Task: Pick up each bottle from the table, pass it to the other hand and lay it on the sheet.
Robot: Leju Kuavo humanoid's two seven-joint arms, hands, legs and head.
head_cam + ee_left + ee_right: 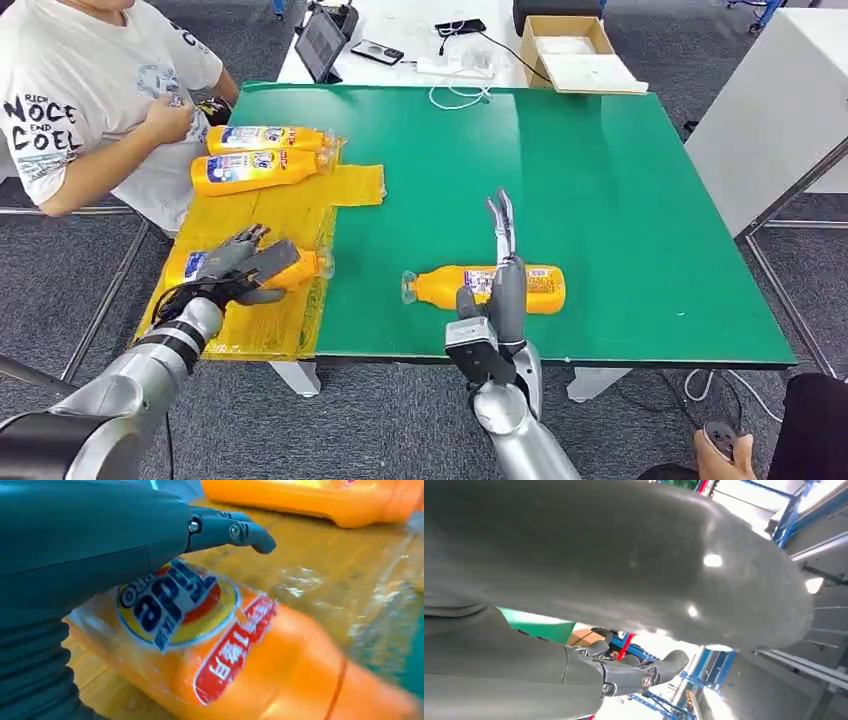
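Left hand (243, 263): we see it lying over the orange detergent bottle (300, 268) at the near end of the yellow plastic sheet (290, 205); the fingers look loosely extended over the body, and we cannot tell whether they grip it or only rest on it.
Right hand (500, 262): edge-on, fingers straight and apart, holding nothing, just at the near side of the bottle on the green table (490, 286).
Placed bottles: two more (262, 155) lie side by side at the sheet's far end, near a seated person (85, 100).
Handling: we judge these bottles rigid plastic, fairly heavy if full, with a glossy, slippery label; the wide body would roll in a loose hold.
Where to grasp: we would wrap the mid-body, across the label, leaving the neck end free for the other hand.
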